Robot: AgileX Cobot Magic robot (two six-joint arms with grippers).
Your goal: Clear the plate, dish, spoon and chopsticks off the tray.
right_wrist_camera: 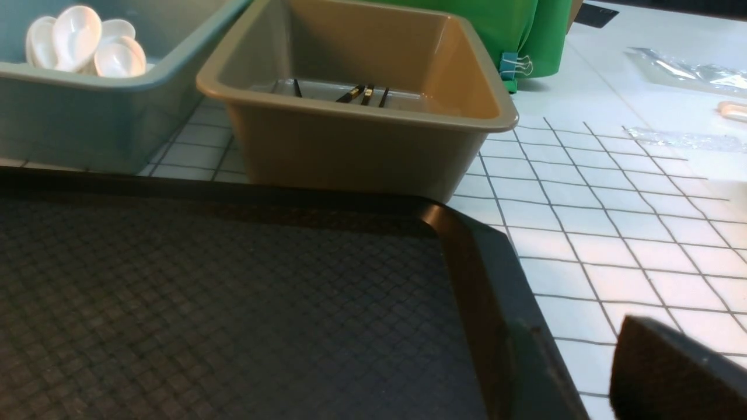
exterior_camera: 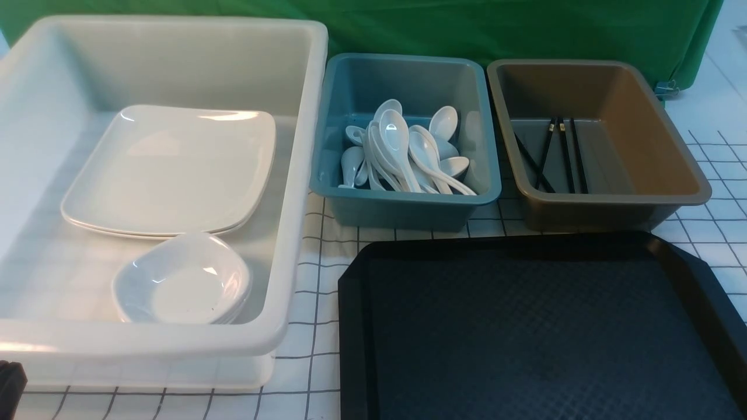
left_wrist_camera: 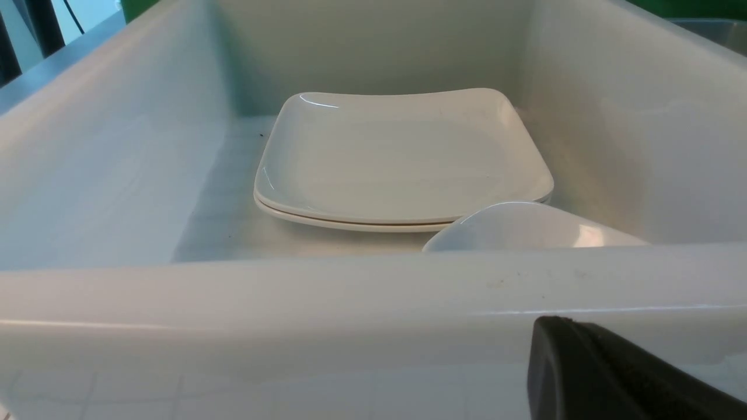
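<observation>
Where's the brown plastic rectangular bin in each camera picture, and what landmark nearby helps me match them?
Front view: the brown plastic rectangular bin is at upper right.
Left wrist view: not in it.
Right wrist view: upper middle.
Shared landmark: the green cloth, behind the bin in the front and right wrist views, and at the top corners of the left wrist view.

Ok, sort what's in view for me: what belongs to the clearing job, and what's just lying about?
Part of the job:
- black tray
- stacked plates
- stacked dishes
- white spoons
- black chopsticks
- the bins around them

Just lying about:
- green cloth
- blue clip
- clear plastic wrapping
</observation>
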